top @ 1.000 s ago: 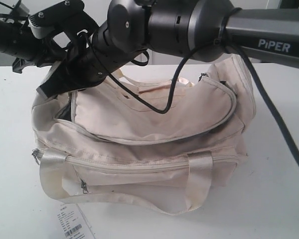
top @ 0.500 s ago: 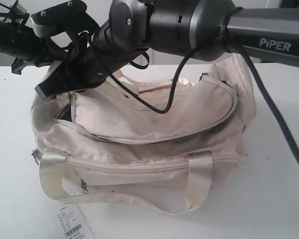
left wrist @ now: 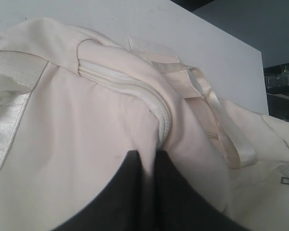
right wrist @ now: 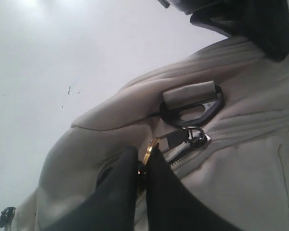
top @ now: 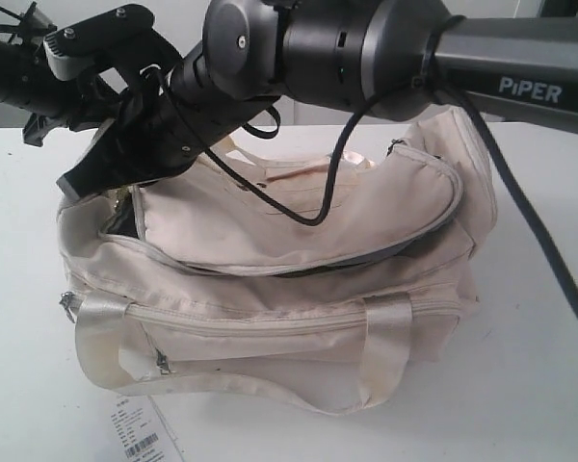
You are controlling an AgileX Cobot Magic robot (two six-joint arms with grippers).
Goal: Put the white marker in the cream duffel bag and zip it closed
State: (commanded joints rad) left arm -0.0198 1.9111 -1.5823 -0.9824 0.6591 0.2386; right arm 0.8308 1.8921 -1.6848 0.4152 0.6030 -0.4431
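White table (top: 539, 385) lies under everything. Right gripper (right wrist: 143, 163) is pinched tight on the gold pull (right wrist: 150, 146) at the left end of the bag (top: 270, 231). Left gripper (left wrist: 147, 156), just beside it, is clamped on cream fabric by the seam. Zipping looks to be the step in hand. The top zip (top: 366, 258) gapes with dark lining showing, so the pull must travel right along the curve. Marker is not in view, probably inside.

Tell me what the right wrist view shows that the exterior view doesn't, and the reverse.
Right wrist only: jaws shut on a gold ring near the black end buckle. Exterior only: the top flap gaping along its curved zipper, the front strap handle, a barcode tag. Both: the cream duffel bag on the white table.
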